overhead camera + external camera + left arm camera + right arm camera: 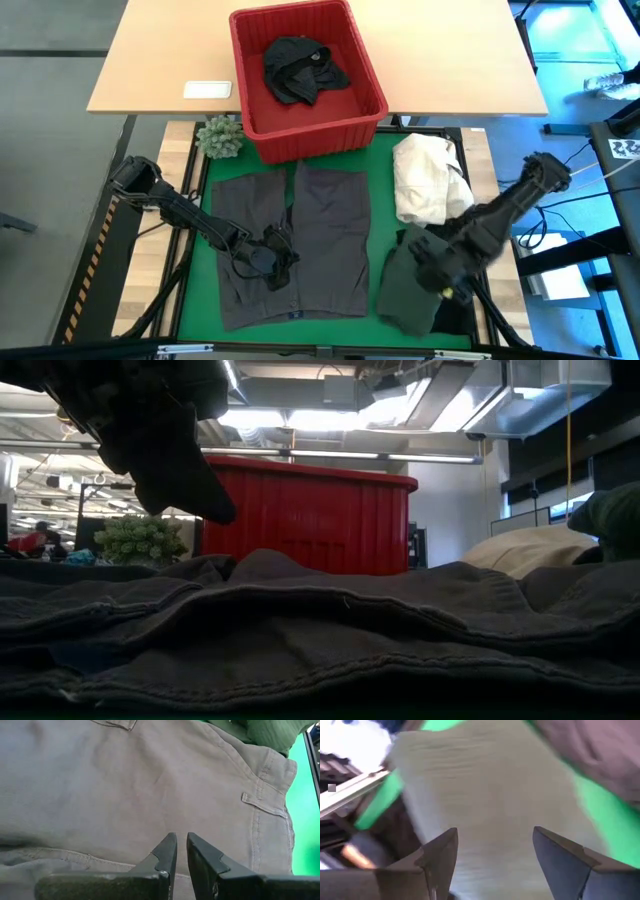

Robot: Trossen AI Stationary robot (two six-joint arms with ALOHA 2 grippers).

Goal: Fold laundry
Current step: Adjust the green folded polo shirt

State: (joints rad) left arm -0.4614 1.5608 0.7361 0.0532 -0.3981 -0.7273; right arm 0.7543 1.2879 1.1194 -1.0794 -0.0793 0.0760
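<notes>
On the left, the left hand (268, 258) is hovering low over the grey shorts (295, 240), near the centre seam, with its fingers (167, 851) nearly closed and nothing between them. The shorts are lying spread flat on the green mat (373, 222) of the desk, waistband at the near edge. They are looking like a soft, limp woven cloth with stitched seams and a belt loop (262, 804); I judge them light, apt to sag and bunch, so the firmer hem or waistband would be the better places to pinch than the loose middle.

Beyond them, at the far side, a red basket (306, 75) is holding a black garment (302, 68), crumpled and equally floppy. A small green plant (221, 137) is sitting just left of the basket.

To the right, a cream cloth heap (428, 178) is lying on the mat. Nearer, the right hand (438, 268) is hanging wide open above a dark green garment (408, 285), gripping nothing. That piece is looking ribbed and soft; a corner or edge would likely give the surest hold.
</notes>
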